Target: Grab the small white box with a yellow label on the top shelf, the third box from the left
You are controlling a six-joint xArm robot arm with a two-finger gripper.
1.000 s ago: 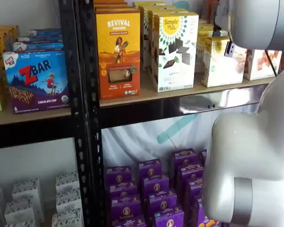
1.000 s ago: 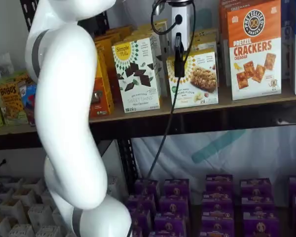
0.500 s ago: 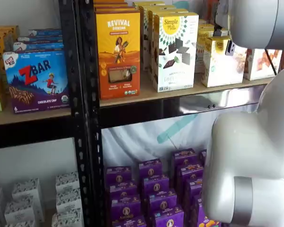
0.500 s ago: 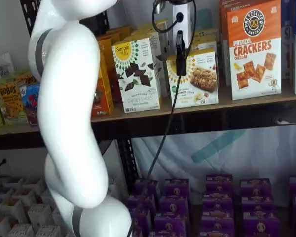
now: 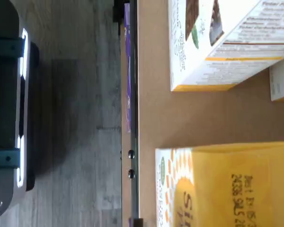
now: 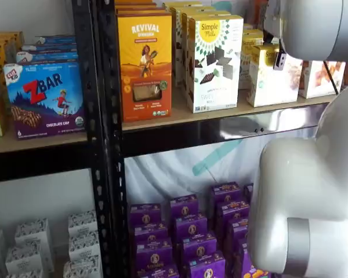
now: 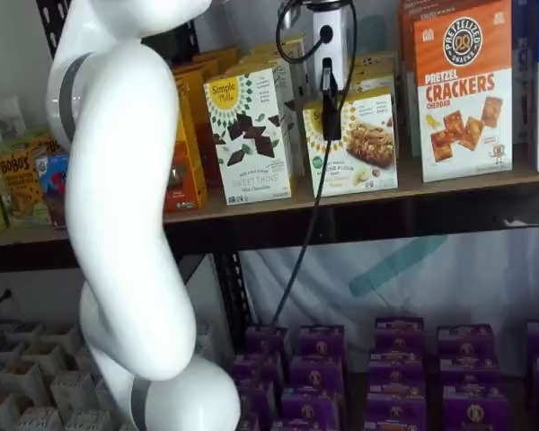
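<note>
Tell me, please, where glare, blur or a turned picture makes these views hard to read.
In a shelf view, glare whitens the top shelf's metal rail; the near arm fills the right side. The wrist view is turned sideways, and the small white box is cropped and soft. In a shelf view, the gripper shows side-on only.

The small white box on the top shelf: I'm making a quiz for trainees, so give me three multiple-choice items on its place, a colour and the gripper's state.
1. Where does the small white box stand on the top shelf?
A. Between the taller white box and the orange cracker box
B. Left of the orange-yellow Revival box
C. On the floor

2. What colour are the boxes below?
A. Green
B. Purple
C. Red

3. How is the gripper?
A. Shut on the small white box
B. Plainly wide open
C. In front of the box, fingers side-on

Answers: 1 A, its neighbours show in a shelf view; 2 B, both shelf views show purple; 3 C, no gap or grasp can be told.
</note>
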